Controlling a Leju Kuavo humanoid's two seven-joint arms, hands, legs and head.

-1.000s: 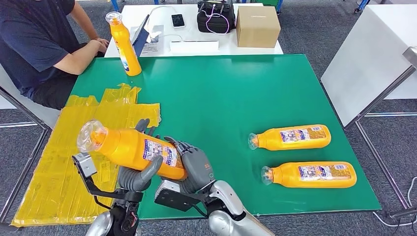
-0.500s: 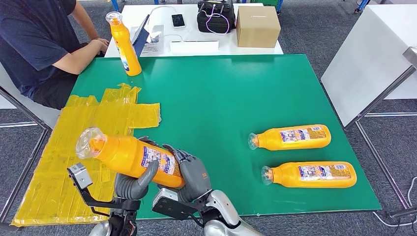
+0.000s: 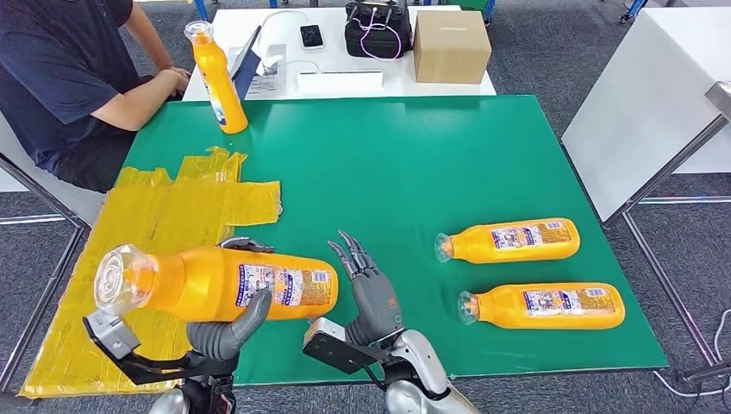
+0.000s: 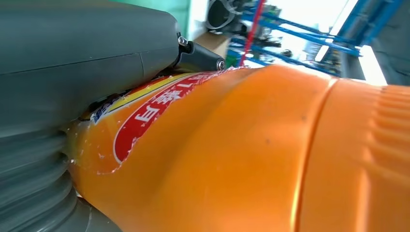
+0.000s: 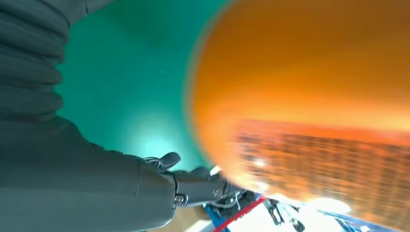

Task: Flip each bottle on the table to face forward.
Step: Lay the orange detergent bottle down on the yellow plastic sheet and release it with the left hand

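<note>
Orange bottle lies horizontal in the left hand, gripped from below; the right hand is beside it, fingers spread, empty.

Left hand's fingers mostly hidden behind the held orange plastic bottle, bottle a blurred orange mass in the right wrist view, seated person in dark shirt cut off at far left edge
</note>
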